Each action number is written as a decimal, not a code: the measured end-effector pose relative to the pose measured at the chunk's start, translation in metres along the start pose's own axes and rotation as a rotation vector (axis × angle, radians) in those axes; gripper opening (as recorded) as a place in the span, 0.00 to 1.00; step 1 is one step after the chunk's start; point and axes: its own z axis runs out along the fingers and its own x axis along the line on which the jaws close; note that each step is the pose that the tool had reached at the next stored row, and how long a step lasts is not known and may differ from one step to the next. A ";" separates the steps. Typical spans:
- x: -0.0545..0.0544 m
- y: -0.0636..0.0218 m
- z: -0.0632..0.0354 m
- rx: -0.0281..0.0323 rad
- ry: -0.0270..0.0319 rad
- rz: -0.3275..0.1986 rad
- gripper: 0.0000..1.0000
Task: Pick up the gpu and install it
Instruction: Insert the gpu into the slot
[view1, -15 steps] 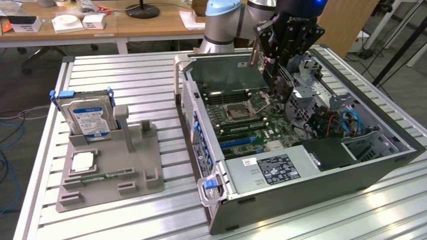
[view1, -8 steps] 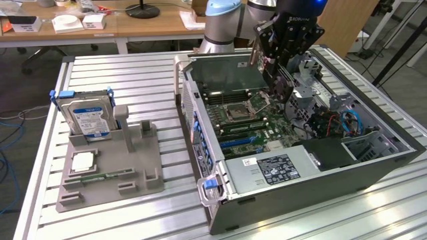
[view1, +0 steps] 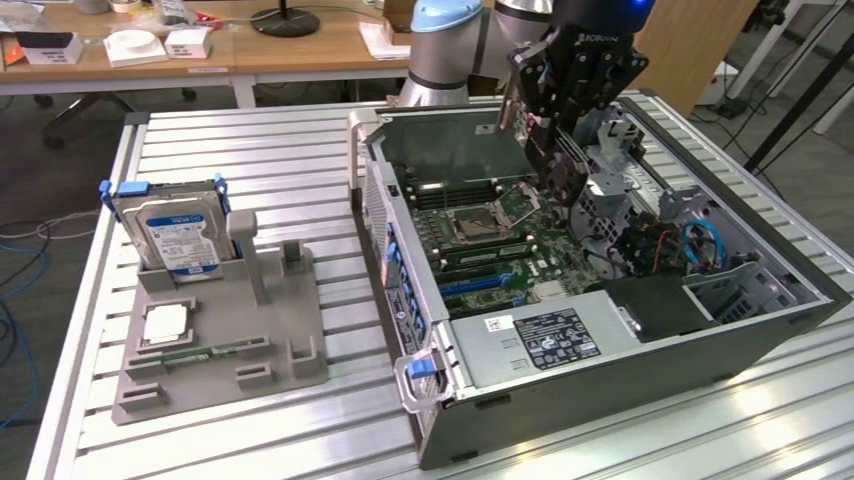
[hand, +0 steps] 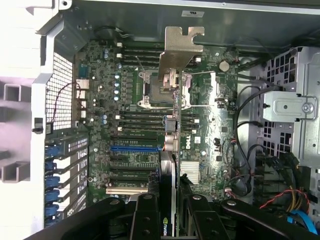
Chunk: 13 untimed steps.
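The gpu (hand: 171, 145) hung edge-on over the motherboard (hand: 100, 100), pinched between the gripper's (hand: 167, 192) black fingers (hand: 145, 210), which pressed against its two faces. Its silver end bracket (hand: 181, 47) pointed away from the gripper, out beyond the CPU socket (hand: 150, 87). Whether the card touched any slot could not be told. In the exterior view the gripper (view1: 554, 140) reached down into the open computer case (view1: 641, 370), with the gpu (view1: 547, 185) just below it, above the motherboard (view1: 494, 250) and near the drive cage. The power supply (view1: 561, 335) lay at the near end of the case. Well apart, on the exterior view's left, a grey holder (view1: 220, 380) on the slatted table (view1: 267, 150) carried an upright blue-labelled hard drive (view1: 180, 235) and a flat green memory stick (view1: 200, 352).
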 end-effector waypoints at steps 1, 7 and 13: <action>0.000 0.0000 0.0000 0.0000 0.0001 -0.002 0.26; 0.000 0.0000 0.0000 -0.0007 0.0012 -0.029 0.26; 0.000 0.0000 0.0000 -0.0015 0.0027 -0.064 0.26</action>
